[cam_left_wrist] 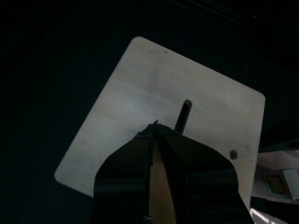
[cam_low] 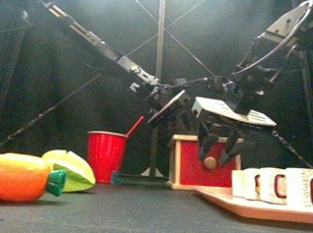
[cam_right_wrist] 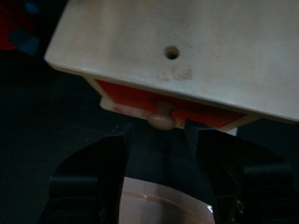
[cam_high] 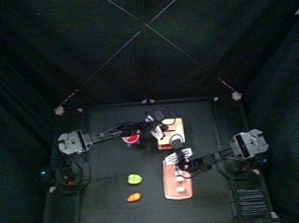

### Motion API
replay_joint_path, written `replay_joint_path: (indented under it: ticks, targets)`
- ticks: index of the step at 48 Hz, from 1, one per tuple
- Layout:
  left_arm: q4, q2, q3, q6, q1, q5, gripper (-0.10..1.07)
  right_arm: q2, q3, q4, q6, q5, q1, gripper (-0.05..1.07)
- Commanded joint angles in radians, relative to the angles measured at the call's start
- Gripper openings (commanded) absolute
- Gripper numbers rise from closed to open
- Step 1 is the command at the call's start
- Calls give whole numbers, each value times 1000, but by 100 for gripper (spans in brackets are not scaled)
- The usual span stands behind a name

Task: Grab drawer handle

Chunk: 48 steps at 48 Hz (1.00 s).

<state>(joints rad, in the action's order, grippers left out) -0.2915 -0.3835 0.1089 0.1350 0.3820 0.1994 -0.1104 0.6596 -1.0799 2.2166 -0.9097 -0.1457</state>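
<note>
drawer handle (cam_right_wrist: 160, 116): small round knob on the drawer unit's (cam_right_wrist: 187, 44) orange-red face, sticking straight out toward the right gripper (cam_right_wrist: 163, 166) | jaws wide apart, empty (knob just ahead) | left gripper (cam_left_wrist: 158, 144): part-open, nothing visibly held

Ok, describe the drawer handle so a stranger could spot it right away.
Find the small white box with the red front, right of the red cup. The handle is a pale round knob in the middle of that red face, unlike the row of white pieces nearby.
</note>
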Motion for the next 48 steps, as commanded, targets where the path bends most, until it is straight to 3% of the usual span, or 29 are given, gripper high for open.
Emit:
replay_joint_path:
  ticks: [1,22,48]
  targets:
    - [3,-5,3,2,8,8,56,14,-14,15,3,-25,2,85]
    - [5,-6,2,2,8,9,56,-29,-48,3,3,-43,18,84]
    - [5,-8,5,3,6,9,56,-51,-66,-9,2,-41,32,61]
